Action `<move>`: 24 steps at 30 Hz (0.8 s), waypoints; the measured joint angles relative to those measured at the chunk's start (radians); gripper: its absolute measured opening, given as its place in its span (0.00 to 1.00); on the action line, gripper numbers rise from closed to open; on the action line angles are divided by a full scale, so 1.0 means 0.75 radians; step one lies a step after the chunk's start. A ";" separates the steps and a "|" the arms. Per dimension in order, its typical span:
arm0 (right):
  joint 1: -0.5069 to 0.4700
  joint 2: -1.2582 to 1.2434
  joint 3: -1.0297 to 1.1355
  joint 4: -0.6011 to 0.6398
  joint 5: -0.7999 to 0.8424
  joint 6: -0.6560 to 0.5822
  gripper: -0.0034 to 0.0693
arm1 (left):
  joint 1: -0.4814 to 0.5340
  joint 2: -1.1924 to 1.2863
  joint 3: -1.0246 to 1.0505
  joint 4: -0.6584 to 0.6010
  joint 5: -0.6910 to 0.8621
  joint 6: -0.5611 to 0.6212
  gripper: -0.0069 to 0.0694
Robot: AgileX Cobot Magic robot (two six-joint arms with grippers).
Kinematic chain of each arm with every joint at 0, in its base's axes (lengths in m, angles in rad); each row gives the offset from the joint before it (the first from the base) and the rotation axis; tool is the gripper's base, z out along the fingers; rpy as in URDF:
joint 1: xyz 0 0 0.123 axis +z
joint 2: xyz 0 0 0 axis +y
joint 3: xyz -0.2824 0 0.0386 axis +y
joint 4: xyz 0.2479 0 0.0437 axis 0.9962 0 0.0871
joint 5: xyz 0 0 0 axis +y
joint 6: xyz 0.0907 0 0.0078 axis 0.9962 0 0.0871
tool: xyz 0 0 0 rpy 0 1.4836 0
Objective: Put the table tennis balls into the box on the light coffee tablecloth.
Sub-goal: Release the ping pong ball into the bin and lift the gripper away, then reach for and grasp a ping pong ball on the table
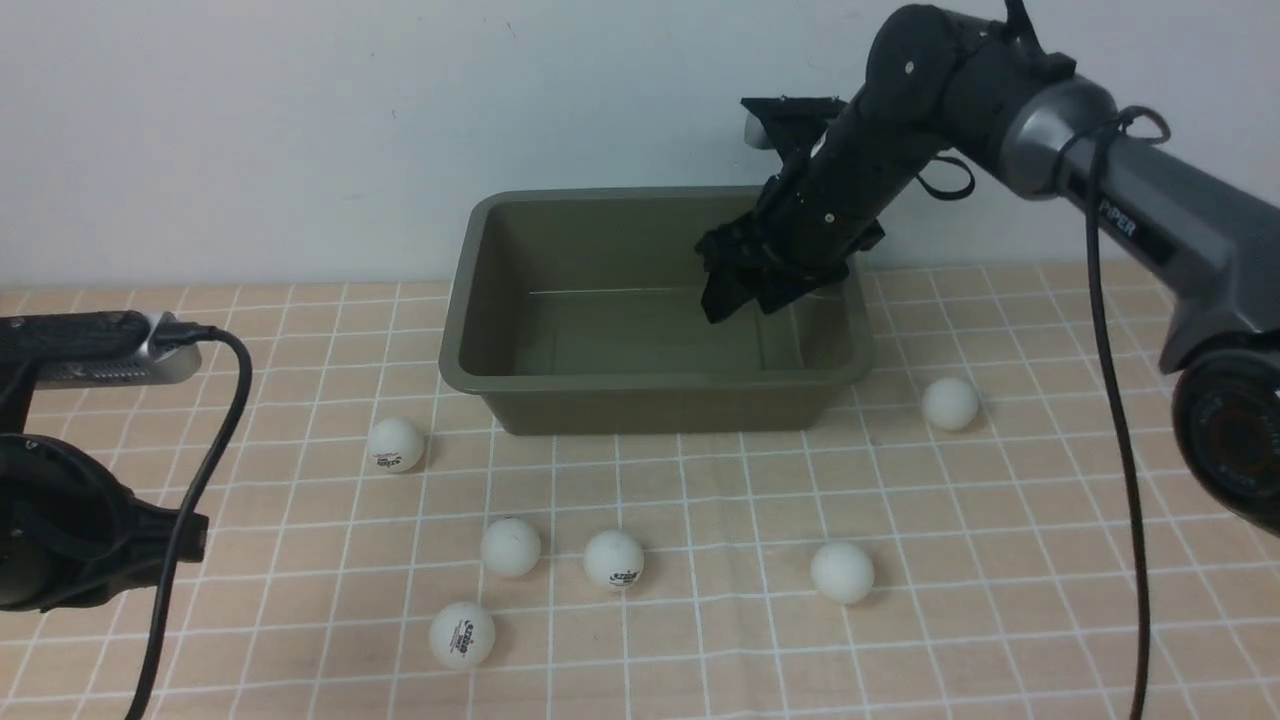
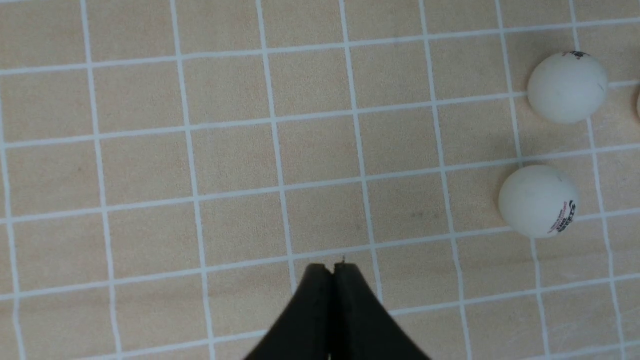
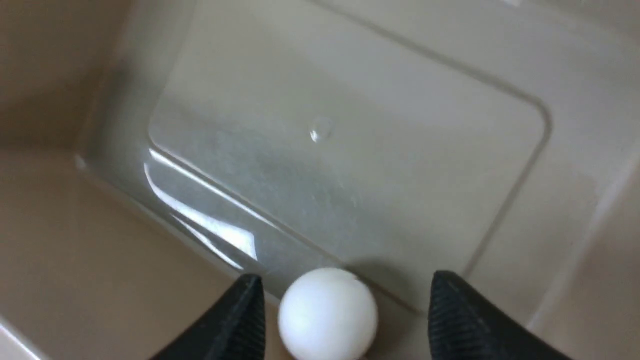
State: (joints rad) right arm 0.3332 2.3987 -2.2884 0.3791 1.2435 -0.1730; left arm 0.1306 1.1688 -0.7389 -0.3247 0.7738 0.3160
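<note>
The right gripper [image 1: 745, 300] hangs inside the rectangular olive-green plastic box [image 1: 650, 382], jaws apart, with 1 small white matte table tennis ball [image 3: 327, 312] untouched below them. 6 more white balls [image 1: 614, 559] lie on the light tan, white-gridded tablecloth [image 1: 700, 480] from 8 to 4 o'clock of the box. The left gripper [image 2: 332, 272] is pressed together, empty.

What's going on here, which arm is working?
The right gripper is dipped into the green box with its jaws open, and one white ball sits apparently loose below its fingers. It looks like a drop-off in progress. Six more balls lie on the checked cloth, in front of and beside the box. The left gripper is shut and empty, over bare cloth at the left.
</note>
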 joint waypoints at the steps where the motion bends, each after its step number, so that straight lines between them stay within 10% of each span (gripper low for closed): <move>1: -0.003 -0.007 -0.001 -0.004 0.002 0.000 0.60 | 0.000 0.000 0.000 0.001 0.000 0.000 0.00; 24: -0.285 -0.452 0.533 -0.364 0.009 0.164 0.60 | 0.000 0.000 0.000 0.001 0.003 0.000 0.00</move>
State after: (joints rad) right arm 0.1197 2.0599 -1.8883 0.1057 1.2501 -0.0497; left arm 0.1306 1.1688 -0.7389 -0.3240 0.7760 0.3160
